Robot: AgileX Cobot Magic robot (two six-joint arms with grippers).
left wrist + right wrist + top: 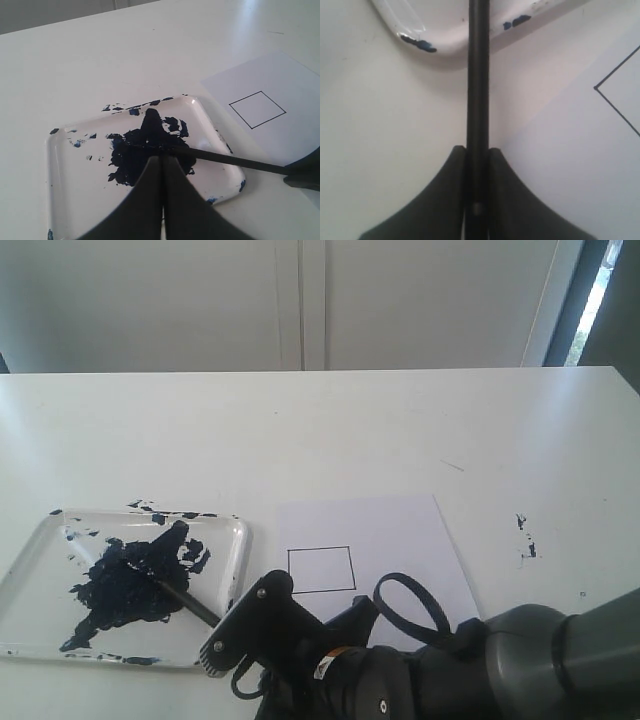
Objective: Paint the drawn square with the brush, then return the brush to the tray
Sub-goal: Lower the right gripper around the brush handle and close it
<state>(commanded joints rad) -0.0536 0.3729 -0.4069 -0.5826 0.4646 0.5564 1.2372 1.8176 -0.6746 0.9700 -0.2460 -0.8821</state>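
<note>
The brush (190, 605) lies slanted with its tip end in the dark blue-black paint blotch (125, 585) inside the tray (40, 580). Its thin black handle runs out over the tray's rim near the corner closest to the paper (410, 530); whether the handle rests on that rim or hangs just above it cannot be told. The right gripper (228, 632) is clamped on the handle's outer end: in the right wrist view its two dark fingers (452, 175) press against both sides of the handle, with the tray's rounded corner just beyond them. The left gripper (162, 162) is held up well away from the tray with its jaws pressed together and nothing between them, its tips seen in front of the blotch. The tray is white and shallow, flecked with paint along its far rim, and sits on the white table (400, 420) at the left of the exterior view. The paper lies just beside it to the right, a narrow strip of table between them. On the paper, toward the side nearest the tray, is the square (321, 569), a thin black outline with white paper inside. Further right, well apart from the paper, a few dark specks (525, 538) mark the table, and a black cable loop (412, 608) on the right arm stands over the paper's near edge
</note>
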